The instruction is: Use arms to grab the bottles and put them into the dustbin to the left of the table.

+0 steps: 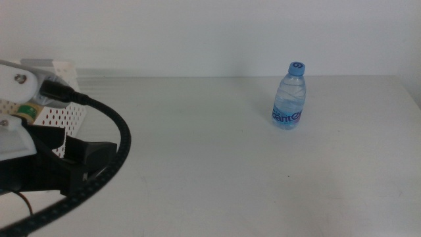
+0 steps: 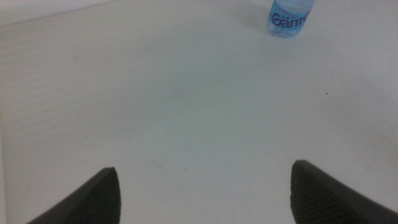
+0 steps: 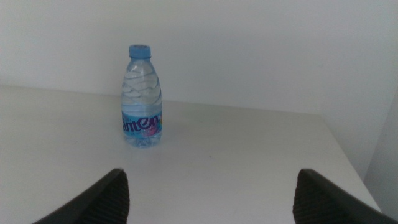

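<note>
one blue-capped water bottle (image 3: 142, 96) remains upright ahead of the spread, empty right tool (image 3: 208, 196); left tool (image 2: 202, 196) also spread.

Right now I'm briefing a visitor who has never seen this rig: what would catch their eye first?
First, the lone blue-capped water bottle standing upright on the far right part of the white table. Next, the left arm with its thick black cable filling the near left corner, partly hiding the perforated white dustbin. Both end effectors are open and empty.
</note>
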Robot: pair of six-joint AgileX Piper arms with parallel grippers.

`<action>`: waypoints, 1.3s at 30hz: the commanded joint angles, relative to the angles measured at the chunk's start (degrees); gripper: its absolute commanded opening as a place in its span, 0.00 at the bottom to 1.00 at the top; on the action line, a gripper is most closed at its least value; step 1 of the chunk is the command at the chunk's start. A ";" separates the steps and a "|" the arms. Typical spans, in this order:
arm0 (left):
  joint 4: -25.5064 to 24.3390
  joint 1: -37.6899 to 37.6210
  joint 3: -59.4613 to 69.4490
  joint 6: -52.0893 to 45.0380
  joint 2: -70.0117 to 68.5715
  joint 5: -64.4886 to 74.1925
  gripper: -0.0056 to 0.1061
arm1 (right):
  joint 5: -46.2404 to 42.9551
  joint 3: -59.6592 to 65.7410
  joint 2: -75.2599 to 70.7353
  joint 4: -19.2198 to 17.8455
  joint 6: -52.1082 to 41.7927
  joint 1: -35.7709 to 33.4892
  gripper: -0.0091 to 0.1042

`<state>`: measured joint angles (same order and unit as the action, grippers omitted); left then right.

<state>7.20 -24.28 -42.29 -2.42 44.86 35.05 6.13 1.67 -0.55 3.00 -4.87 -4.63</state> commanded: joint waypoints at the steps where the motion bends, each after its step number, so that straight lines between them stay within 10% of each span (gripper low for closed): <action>1: 0.48 -0.34 -1.55 0.97 -0.35 -4.26 0.86 | -3.24 -0.55 -1.43 -0.54 -0.50 0.28 0.71; 18: 0.48 -0.34 -1.55 0.92 -0.35 -4.20 0.86 | -3.03 -22.86 28.16 -8.15 -0.50 0.28 0.71; 39: 0.48 -0.34 -1.55 0.92 -0.35 -4.20 0.86 | -47.47 -24.50 69.36 -17.58 11.88 -4.13 0.71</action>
<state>7.15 -24.28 -42.29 -2.30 44.82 35.05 -31.97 -20.86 66.91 -13.23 7.06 -8.61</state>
